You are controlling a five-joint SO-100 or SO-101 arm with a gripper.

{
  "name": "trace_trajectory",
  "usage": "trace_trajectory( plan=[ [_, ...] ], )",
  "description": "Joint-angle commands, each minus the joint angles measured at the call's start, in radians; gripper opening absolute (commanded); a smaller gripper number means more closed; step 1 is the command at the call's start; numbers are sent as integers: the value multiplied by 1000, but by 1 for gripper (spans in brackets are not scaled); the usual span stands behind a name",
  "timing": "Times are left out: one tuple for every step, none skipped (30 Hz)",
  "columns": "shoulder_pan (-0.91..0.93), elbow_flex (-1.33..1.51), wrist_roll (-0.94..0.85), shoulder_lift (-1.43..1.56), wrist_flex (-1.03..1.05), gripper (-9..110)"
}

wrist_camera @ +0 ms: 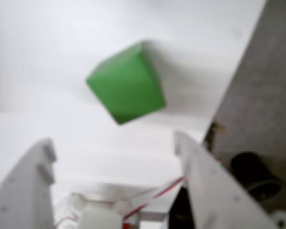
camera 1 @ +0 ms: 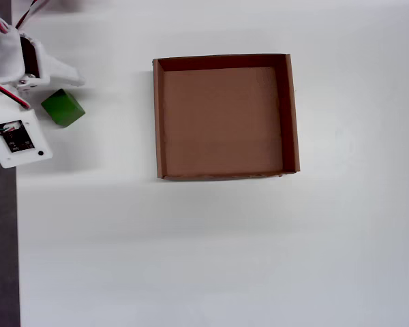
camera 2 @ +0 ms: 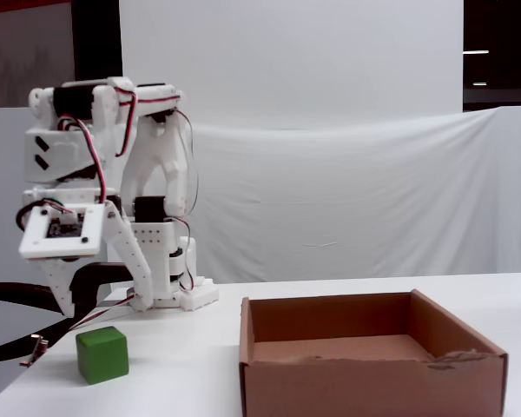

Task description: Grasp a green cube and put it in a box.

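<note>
You're hovering the tool (wrist_camera: 114, 148) with its jaws spread wide and holding nothing. The cube (wrist_camera: 126, 82) is sitting on the white surface (camera 1: 211, 252), just ahead of the gap in the wrist view and turned corner-on to the fingers, so I'd guess you're needing a wrist twist before dropping. In the overhead view the cube (camera 1: 63, 108) is lying well left of the empty box (camera 1: 292, 116).
</note>
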Motion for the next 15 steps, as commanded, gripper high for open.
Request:
trace_trajectory(
  plan=[
    [12,-58,-87,5,-12,35],
    [21,-64,-110,3,-6,35],
    [32,-69,-129,3,-2,35],
    [43,-75,-146,3,3,35],
    [55,-80,-166,3,5,35],
    [66,-84,-175,3,5,35],
    [77,-91,-183,5,0,35],
    [84,-98,-193,2,0,35],
    [89,-109,-198,-6,2,35],
    [91,-118,-199,-15,3,35],
    [94,-130,-199,-32,3,35],
    [92,-198,-199,-123,-15,35],
    [87,-207,-199,-137,-20,35],
    [83,-215,-199,-150,-25,35],
    [72,-247,-262,-196,-15,35]
  ],
)
